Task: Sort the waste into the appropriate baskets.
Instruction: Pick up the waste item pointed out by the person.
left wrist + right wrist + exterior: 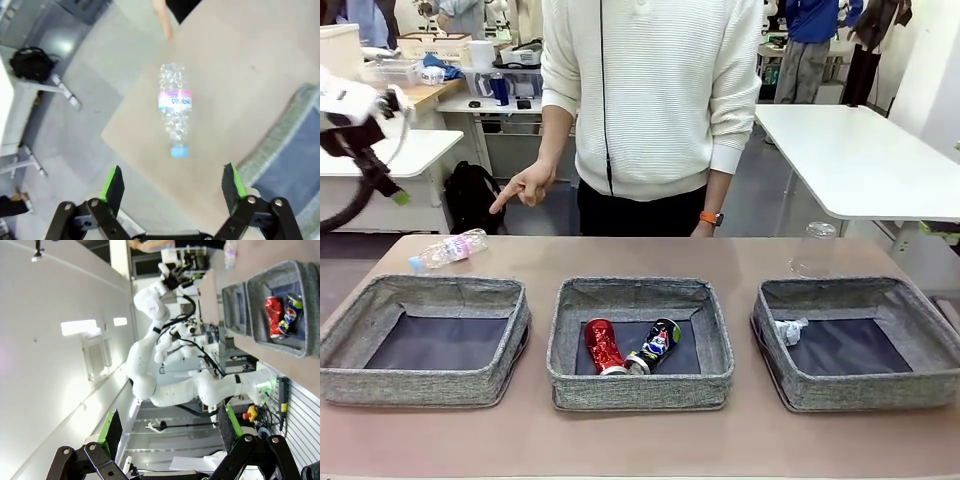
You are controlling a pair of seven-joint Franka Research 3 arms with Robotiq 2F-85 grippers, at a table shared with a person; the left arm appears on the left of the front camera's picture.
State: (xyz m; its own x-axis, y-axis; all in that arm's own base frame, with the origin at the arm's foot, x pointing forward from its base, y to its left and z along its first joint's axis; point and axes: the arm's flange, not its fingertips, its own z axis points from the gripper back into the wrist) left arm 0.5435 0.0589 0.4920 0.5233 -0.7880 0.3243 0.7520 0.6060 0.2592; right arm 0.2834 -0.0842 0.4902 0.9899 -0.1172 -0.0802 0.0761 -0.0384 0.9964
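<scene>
Left fingers (114, 186) gape above blue-capped bottle (175, 107) beside table (250, 65) corner.

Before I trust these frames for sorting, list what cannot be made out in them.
Blue-capped bottle: label print, blurred in left wrist view.
Clear upside-down cup at far right, front view: see-through, rim faint.
Left basket: cut off by left wrist view's right edge.

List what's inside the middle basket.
The middle basket holds a crushed red can and a crushed dark blue can, lower ends close together. Its near wall hides the front strip of floor.
</scene>
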